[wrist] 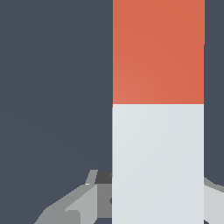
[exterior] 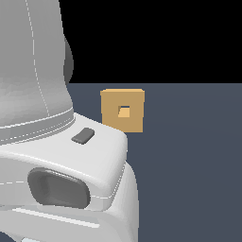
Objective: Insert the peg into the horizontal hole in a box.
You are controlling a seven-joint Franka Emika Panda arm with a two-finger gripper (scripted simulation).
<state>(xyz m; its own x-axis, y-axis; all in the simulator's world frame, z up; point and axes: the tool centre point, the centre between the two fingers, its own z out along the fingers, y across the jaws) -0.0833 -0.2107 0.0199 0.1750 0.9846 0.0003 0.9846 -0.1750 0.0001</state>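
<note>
peg in the fingers, box waiting

the wrist view shows the peg point(wrist: 158, 131) running out from between the gripper point(wrist: 157, 201) fingers, which sit on either side of its pale end, clamped on it by the look. the red end points away, likely to lead into the hole point(exterior: 124, 112) in the box point(exterior: 122, 111), which stands well apart on the floor.

Your arm point(exterior: 52, 142) filling the exterior view's left, the box point(exterior: 122, 111) standing on the surface point(exterior: 189, 165) behind it, partly hidden by its casing, the hole point(exterior: 124, 112) in the middle of the box's face, the peg point(wrist: 158, 109) running between your tool's fingers point(wrist: 83, 203) in the wrist view
</note>
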